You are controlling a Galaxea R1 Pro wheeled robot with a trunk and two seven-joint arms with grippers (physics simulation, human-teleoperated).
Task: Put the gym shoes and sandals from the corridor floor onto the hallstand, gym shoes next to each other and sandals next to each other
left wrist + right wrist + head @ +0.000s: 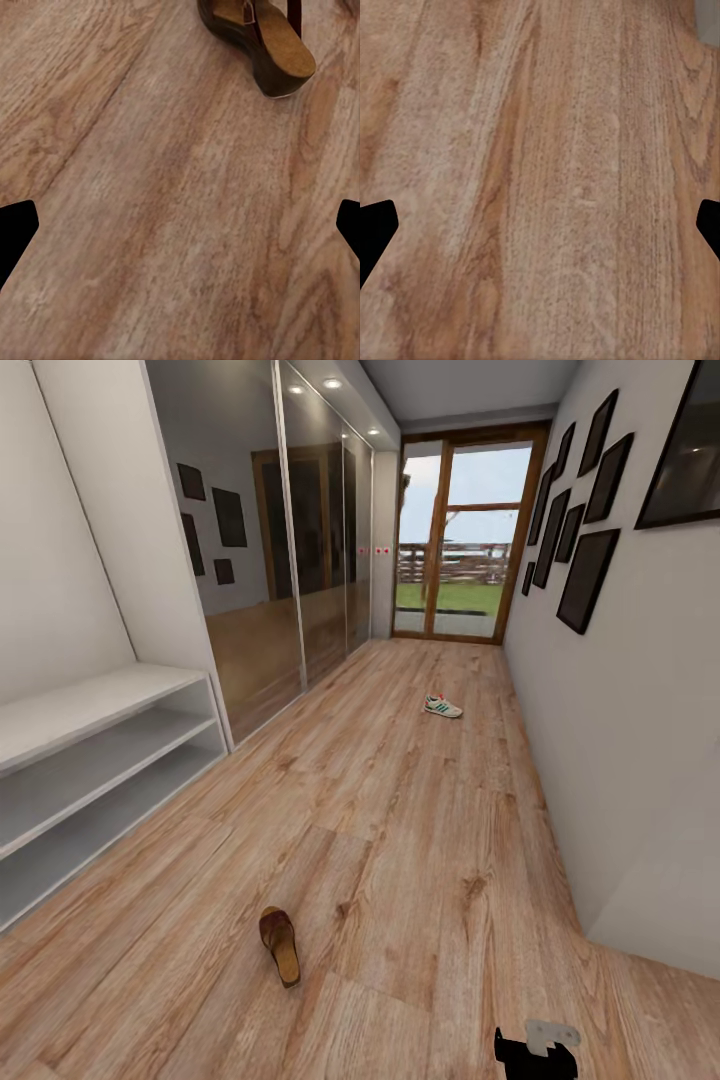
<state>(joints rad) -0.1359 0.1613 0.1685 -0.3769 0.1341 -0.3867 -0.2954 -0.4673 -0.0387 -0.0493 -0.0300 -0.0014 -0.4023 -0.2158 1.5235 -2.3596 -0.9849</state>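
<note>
corridor floor (400, 830): light wood-grain planks, running from the near edge to a glazed door (460, 540) at the far end. hallstand (95, 760): white, open-fronted, against the left wall, two shelf levels under a flat top; no footwear seen on the visible part. one sandal (281, 944): dark brown with tan footbed, lying on the floor in the near centre-left, well apart from the hallstand. one gym shoe (442, 706): white with green stripes, on the floor far down the corridor toward the right wall, well apart from the sandal. mirrored wardrobe doors (290, 560) line the left side beyond the hallstand; dark picture frames (585, 575) hang on the right wall. left gripper (180, 225): fingertips spread wide at the frame edges, nothing between them, bare floor below, the sandal just beyond. right gripper (540, 225): fingertips likewise spread, holding nothing, over bare planks. a dark and grey part of the right arm (538, 1048) shows at the near right edge.
</note>
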